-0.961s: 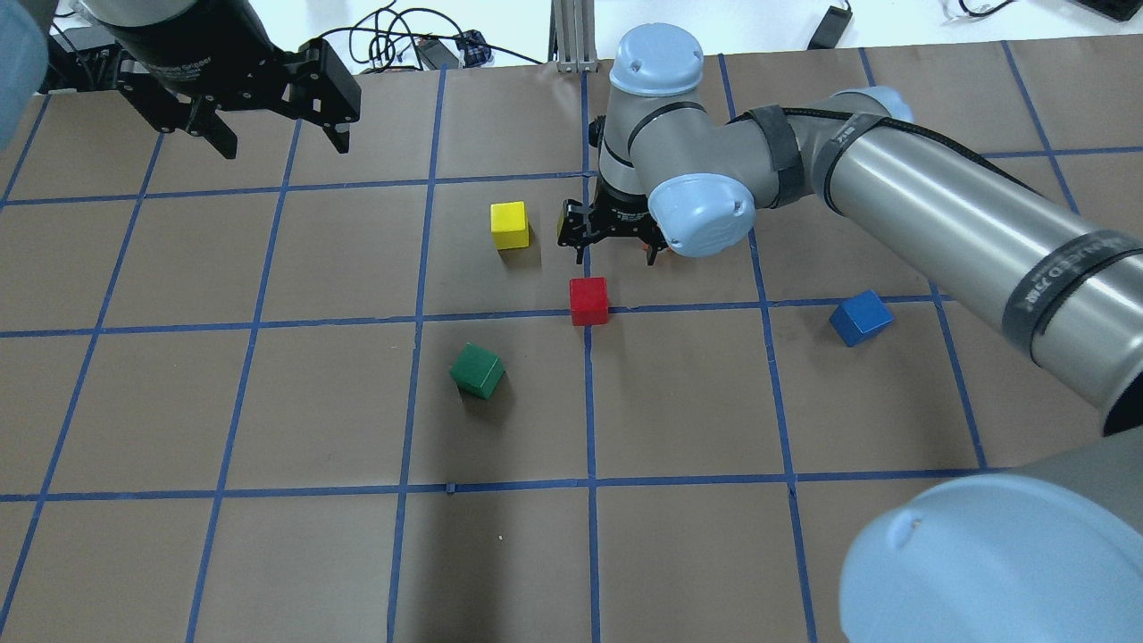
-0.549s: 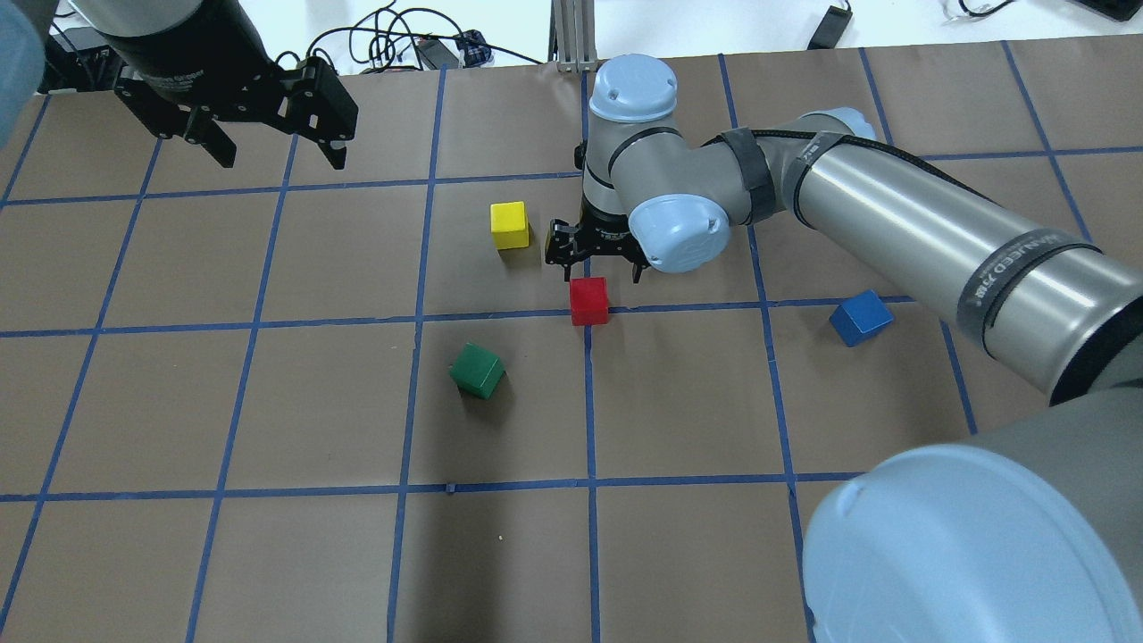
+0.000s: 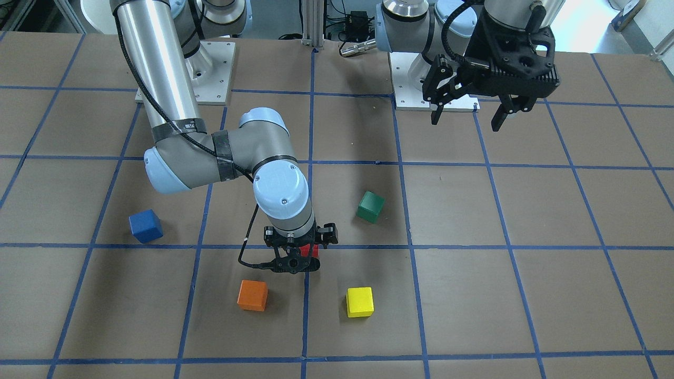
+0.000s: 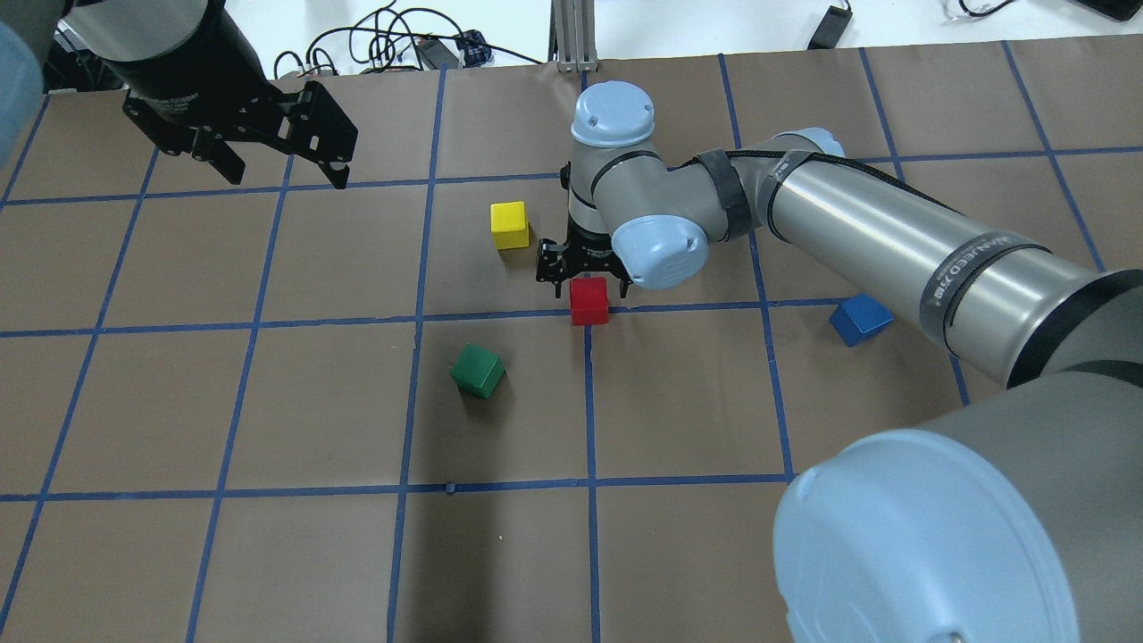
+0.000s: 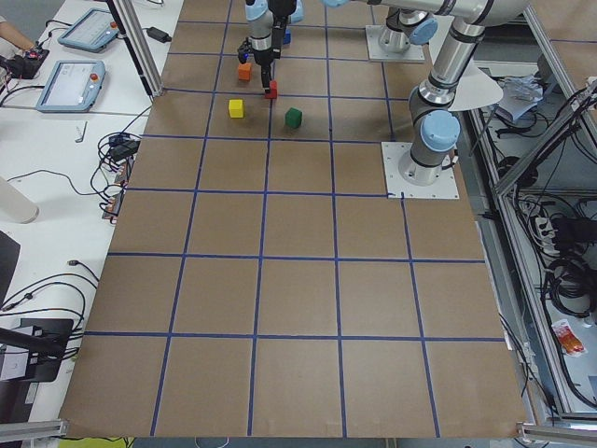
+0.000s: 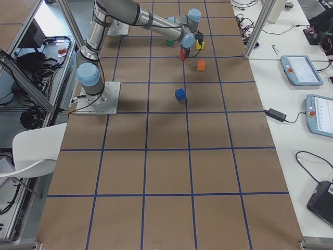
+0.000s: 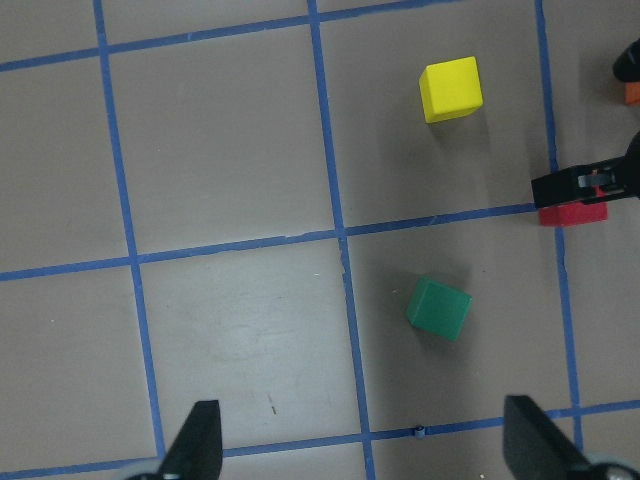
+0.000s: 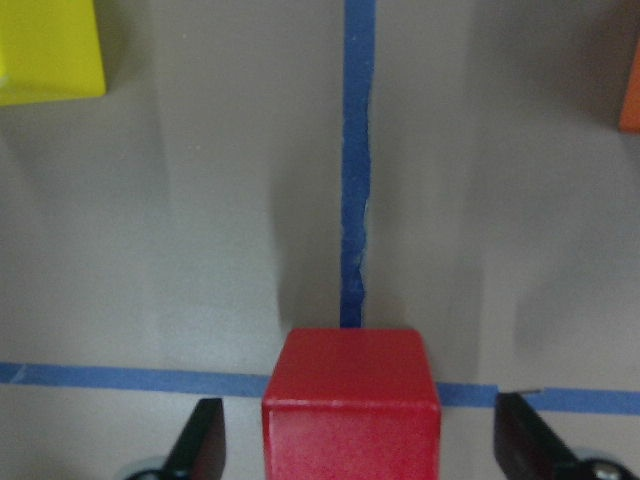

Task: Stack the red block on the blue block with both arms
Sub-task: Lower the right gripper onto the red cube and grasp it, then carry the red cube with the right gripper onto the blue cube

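The red block (image 4: pixel 589 301) sits on a blue grid line near the table's middle. My right gripper (image 4: pixel 588 284) is open, low over the far side of it. In the right wrist view the red block (image 8: pixel 352 400) lies between the two fingers (image 8: pixel 200 440), with gaps on both sides. The red block is mostly hidden behind the gripper (image 3: pixel 295 259) in the front view. The blue block (image 4: pixel 860 319) lies apart toward my right, at the left in the front view (image 3: pixel 146 225). My left gripper (image 4: pixel 286 171) is open and empty, held high at the far left.
A yellow cube (image 4: pixel 510 224) lies just left of the right gripper. A green cube (image 4: pixel 477 370) lies nearer me on the left. An orange cube (image 3: pixel 252 295) sits beyond the red block, hidden under the right arm in the overhead view.
My right gripper has moved left and toward me and come down, from beyond the red block to around it. My left gripper has shifted slightly.
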### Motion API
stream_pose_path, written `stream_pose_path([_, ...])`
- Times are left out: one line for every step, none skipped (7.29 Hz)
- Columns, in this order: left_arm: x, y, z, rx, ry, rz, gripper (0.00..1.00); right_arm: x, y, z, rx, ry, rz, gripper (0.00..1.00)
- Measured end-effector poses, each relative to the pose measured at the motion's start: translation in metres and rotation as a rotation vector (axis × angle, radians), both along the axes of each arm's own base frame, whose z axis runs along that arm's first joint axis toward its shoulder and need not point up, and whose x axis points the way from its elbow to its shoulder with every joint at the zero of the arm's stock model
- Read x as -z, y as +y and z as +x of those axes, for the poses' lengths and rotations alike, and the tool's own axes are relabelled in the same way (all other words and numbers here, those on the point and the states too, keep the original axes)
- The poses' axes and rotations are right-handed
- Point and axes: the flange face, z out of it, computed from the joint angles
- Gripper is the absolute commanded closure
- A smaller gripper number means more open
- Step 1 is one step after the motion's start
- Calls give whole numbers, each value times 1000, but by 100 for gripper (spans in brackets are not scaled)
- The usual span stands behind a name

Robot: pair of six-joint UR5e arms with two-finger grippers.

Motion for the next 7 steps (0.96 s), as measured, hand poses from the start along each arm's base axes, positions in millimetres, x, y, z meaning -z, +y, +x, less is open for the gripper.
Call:
stream_pose_path([-1, 2, -1, -1, 13, 0, 0, 2, -1, 0, -1, -1, -10, 100])
stream_pose_path([-3, 6, -2, -5, 18, -2, 0, 1, -2, 1, -1, -3, -17, 100])
stream_pose_path([-5, 8, -1, -32, 14, -6, 0, -2, -2, 1, 1, -3, -23, 100])
stream_pose_path([-7, 9, 1, -76, -1, -10, 0, -14, -5, -1, 0, 15, -42, 100])
stream_pose_path([-8, 10, 2, -98, -14, -12, 0, -40, -11, -8, -1, 54, -63, 100])
stream_pose_path([-8, 10, 3, -101, -20, -11, 0, -70, -18, -21, 2, 86, -58, 100])
stream_pose_path([-7, 10, 3, -96, -21, -9, 0, -94, -25, -42, 16, 106, -35, 100])
